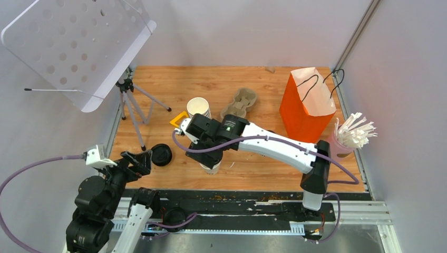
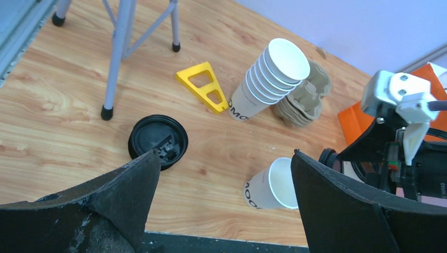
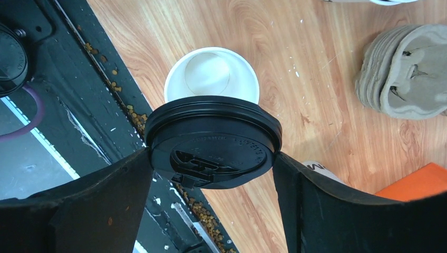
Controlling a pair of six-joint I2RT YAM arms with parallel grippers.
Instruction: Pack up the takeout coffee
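Since capping needs alignment, right gripper pinches round black plastic lid over lidless white paper cup; left gripper spread, empty.

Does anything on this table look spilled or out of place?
Yes: small brown crumbs lie scattered along the black strip at the table's near edge, like something spilled. A spare black lid also lies alone on the wood, while the right gripper holds another lid near an open cup.
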